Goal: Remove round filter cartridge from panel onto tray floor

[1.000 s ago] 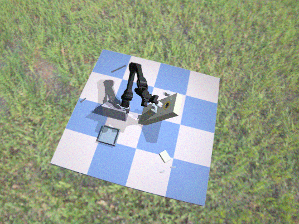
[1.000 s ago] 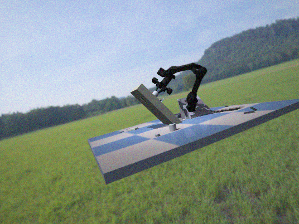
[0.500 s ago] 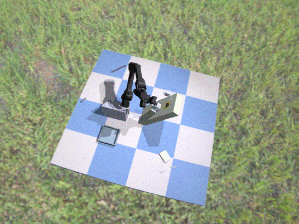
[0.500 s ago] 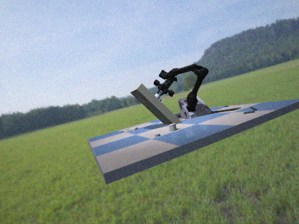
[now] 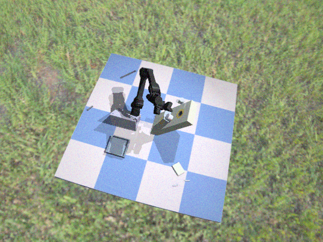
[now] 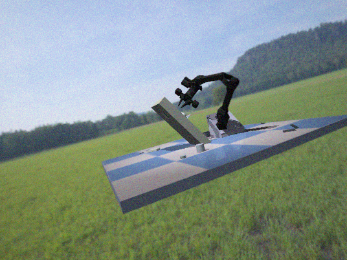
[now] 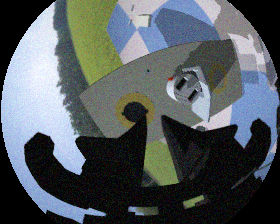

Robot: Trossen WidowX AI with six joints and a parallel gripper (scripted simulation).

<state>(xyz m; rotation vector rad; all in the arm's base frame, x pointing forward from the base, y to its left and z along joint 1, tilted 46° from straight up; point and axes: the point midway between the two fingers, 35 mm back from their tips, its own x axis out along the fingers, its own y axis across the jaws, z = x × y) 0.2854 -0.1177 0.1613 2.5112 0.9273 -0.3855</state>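
Note:
The slanted grey service panel [image 5: 187, 115] [image 6: 181, 123] [image 7: 110, 95] has an empty dark round hole [image 5: 180, 113] [image 7: 134, 111] with an orange ring. The round filter cartridge [image 7: 187, 88] is out of that hole, beside a white bracket [image 7: 202, 104] on the panel's front; its face shows two dark slots. Whether it rests there is unclear. My gripper [image 6: 180, 106] [image 7: 153, 118] is slightly open in front of the panel, near the hole. Nothing shows between its fingers, and the cartridge is apart from them. The tray [image 5: 117, 146] is empty, on the checkered board.
The robot's grey base block [image 5: 125, 121] stands between the tray and the arm's raised links. A pale flat block [image 5: 178, 168] [image 7: 144, 20] and small slivers lie beyond the panel's shadow. A dark rod [image 5: 128, 74] lies near the far edge. A short white cylinder [image 6: 201, 148] stands by the panel's foot.

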